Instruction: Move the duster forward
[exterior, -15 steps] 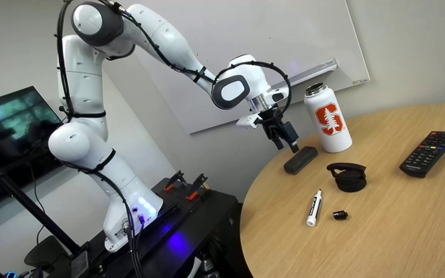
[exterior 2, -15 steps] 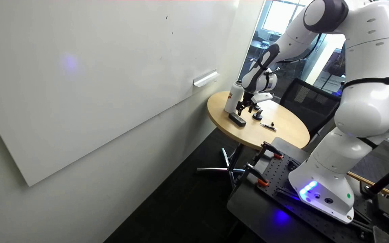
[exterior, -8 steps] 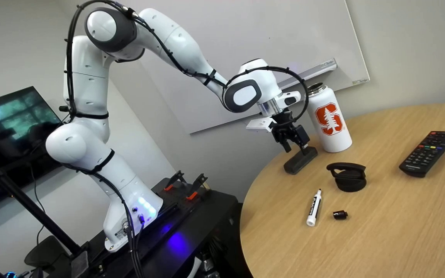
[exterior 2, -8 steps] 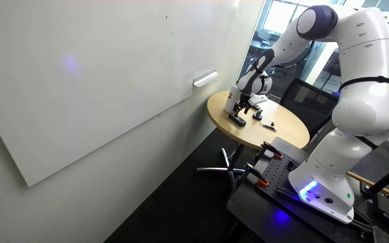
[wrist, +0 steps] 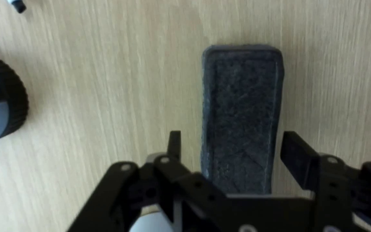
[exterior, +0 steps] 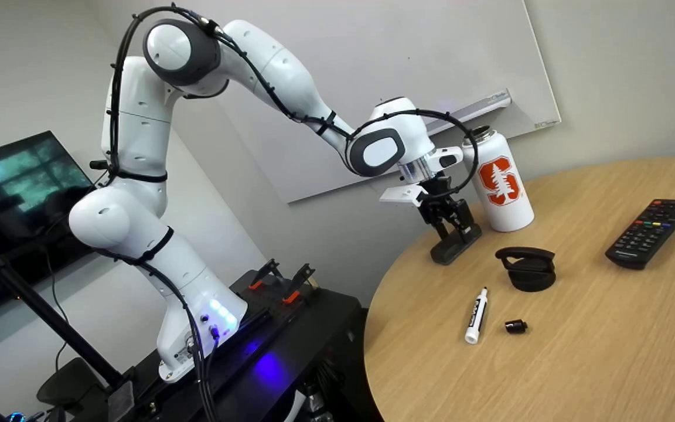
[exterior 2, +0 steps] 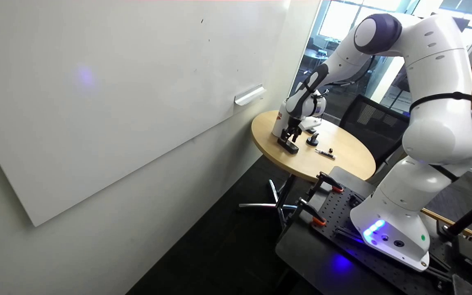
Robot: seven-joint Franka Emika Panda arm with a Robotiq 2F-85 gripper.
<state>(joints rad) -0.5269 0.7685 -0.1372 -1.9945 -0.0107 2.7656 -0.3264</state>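
Observation:
The duster, a small black oblong block, lies flat on the round wooden table. It shows in both exterior views (exterior: 446,251) (exterior 2: 291,148) and large in the wrist view (wrist: 242,109). My gripper (wrist: 232,141) is open, with one finger on each side of the duster's near part. In the wrist view there is a clear gap at the left finger and a narrower one at the right finger. The gripper is low over the duster in both exterior views (exterior: 456,232) (exterior 2: 289,139). The duster's near end is hidden behind the gripper.
A white bottle (exterior: 503,187) stands close beside the gripper near the wall. A black bottle lid (exterior: 529,269), a marker (exterior: 476,316), a small black cap-like lump (exterior: 515,326) and a black remote (exterior: 651,232) lie on the table (exterior: 583,340). The table's edge curves close to the duster.
My gripper has moved down and toward the bottle, from above and beside the duster to around it. The duster and the other objects have not moved.

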